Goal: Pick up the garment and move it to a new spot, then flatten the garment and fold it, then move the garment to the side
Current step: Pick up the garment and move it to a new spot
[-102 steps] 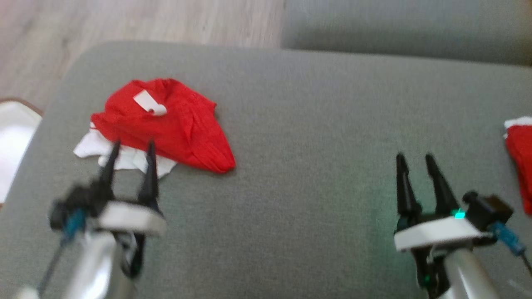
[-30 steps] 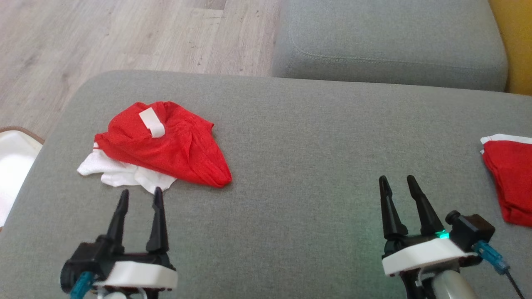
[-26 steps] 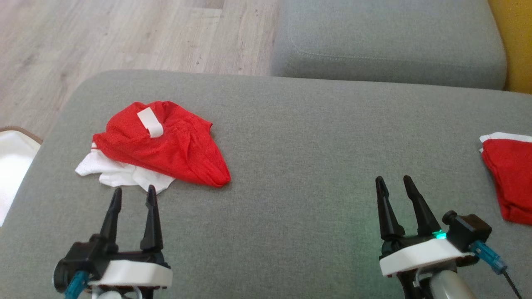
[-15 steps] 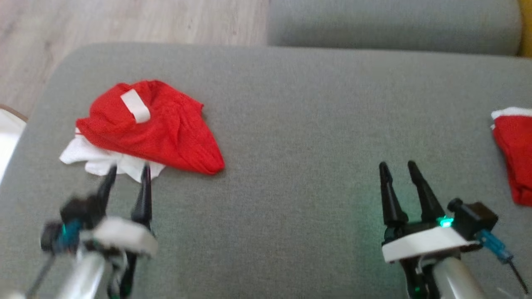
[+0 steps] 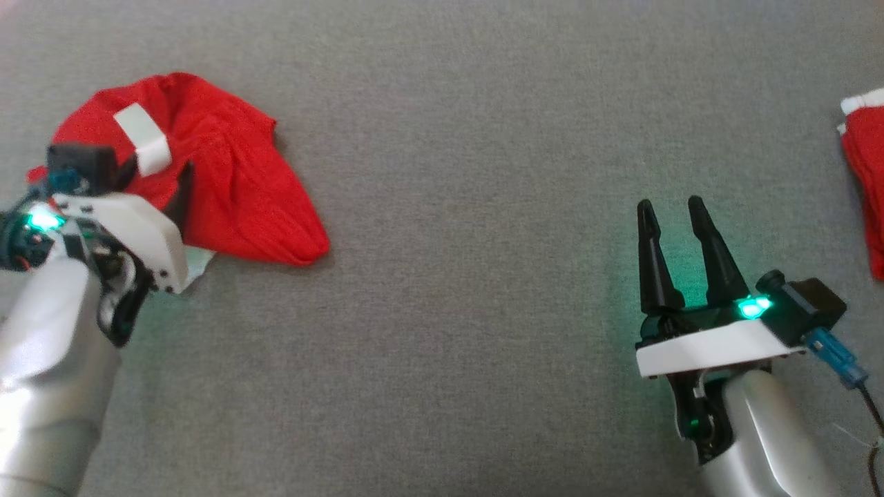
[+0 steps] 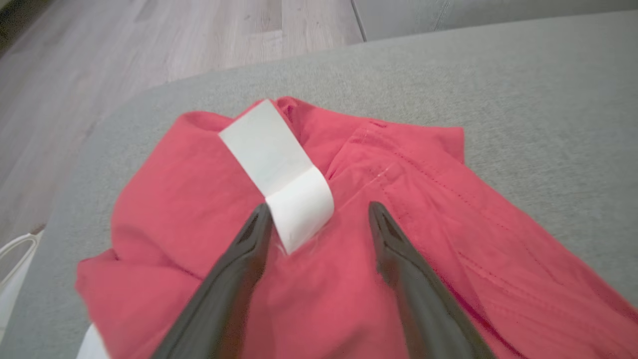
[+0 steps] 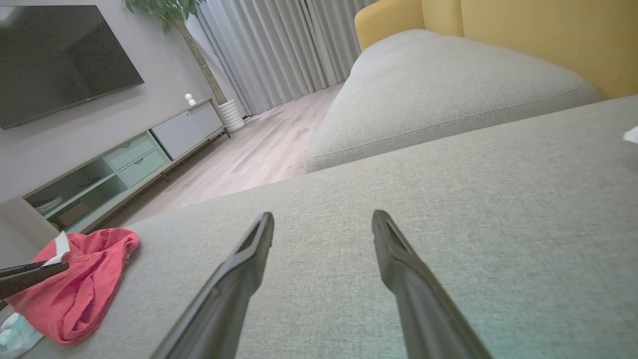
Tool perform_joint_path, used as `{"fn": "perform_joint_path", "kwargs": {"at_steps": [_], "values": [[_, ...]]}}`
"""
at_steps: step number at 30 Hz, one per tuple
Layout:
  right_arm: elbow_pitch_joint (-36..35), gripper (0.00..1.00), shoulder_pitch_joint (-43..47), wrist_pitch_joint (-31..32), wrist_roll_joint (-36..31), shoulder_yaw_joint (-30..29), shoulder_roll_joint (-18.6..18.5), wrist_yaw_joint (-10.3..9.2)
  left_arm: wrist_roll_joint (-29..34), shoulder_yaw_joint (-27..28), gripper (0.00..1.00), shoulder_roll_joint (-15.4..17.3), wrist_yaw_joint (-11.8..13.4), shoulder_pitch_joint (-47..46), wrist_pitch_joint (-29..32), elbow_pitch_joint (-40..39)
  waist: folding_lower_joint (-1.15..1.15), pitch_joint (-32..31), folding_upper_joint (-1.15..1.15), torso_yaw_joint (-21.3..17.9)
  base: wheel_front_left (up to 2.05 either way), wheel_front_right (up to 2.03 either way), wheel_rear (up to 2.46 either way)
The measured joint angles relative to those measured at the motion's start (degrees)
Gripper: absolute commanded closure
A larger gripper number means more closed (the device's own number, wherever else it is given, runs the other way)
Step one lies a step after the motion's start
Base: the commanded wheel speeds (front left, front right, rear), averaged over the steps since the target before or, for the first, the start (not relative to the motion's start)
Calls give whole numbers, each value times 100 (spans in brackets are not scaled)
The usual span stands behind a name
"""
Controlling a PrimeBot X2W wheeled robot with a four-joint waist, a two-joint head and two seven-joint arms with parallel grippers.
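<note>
The left gripper (image 6: 320, 209) hangs with its two dark fingers spread apart over the crumpled red mesh garment (image 6: 199, 199). The garment's folded white label (image 6: 279, 164) lies just ahead of the fingertips, and whether they touch the cloth cannot be told. The right gripper (image 5: 670, 203), also spread and empty, hovers above the grey fabric sofa cushion (image 5: 449, 138), with that garment well off to its left and another red cloth (image 5: 863, 186) to its right.
</note>
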Motion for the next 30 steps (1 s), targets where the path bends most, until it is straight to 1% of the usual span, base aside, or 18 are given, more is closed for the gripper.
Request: {"fn": "perform_joint_path", "kwargs": {"at_steps": [2, 5, 9, 11, 12, 13, 15, 18, 23, 27, 30], "values": [[-29, 0, -88, 0, -42, -1, 0, 0, -105, -65, 0, 43, -73, -336, 270, 383, 0, 162, 0, -85, 0, 0, 0], [-55, 0, -164, 0, -43, 0, 0, 0, -126, -248, 0, 143, -99, -542, 470, 636, -1, 297, 0, -161, 0, 0, 0], [-91, 0, -219, 0, -92, -46, -1, 0, -452, -464, 0, 183, -134, -695, 724, 753, -2, 454, 0, -219, 0, 0, 0], [-104, 0, -269, 0, -102, -59, -1, 0, -610, -604, 0, 253, -136, -778, 758, 734, -2, 517, 0, -224, 0, 0, 0], [-107, 0, -274, 0, -118, -60, -1, 0, -689, -651, 89, 286, -141, -816, 758, 735, -2, 538, 0, -223, 0, 0, 0], [-105, 0, -272, 0, -132, -62, -1, 0, -771, -732, 100, 318, -141, -832, 757, 730, -2, 551, 0, -221, 0, 0, 0], [-105, 0, -272, 0, -134, -76, -1, 0, -883, -817, 100, 352, -141, -839, 660, 680, -2, 563, 0, -207, 0, 0, 0], [-97, 0, -273, 0, -134, -107, -1, 0, -983, -970, 100, 350, -140, -838, 299, 681, -1, 531, 0, -172, 0, 0, 0], [-53, 0, -272, 0, -132, -101, -1, 0, -1027, -1170, 100, 405, -141, -838, -476, 601, -2, 335, 0, -145, 0, 0, 0], [37, 0, -246, 0, -92, -91, -1, 0, -1058, -1354, 100, 546, -141, -840, -1136, 253, -2, 87, 0, -129, 0, 0, 0], [85, 0, -238, 0, -59, -74, -1, 0, -1043, -1373, 100, 626, -141, -847, -1624, -67, -2, -129, 0, -120, 0, 0, 0]]}}
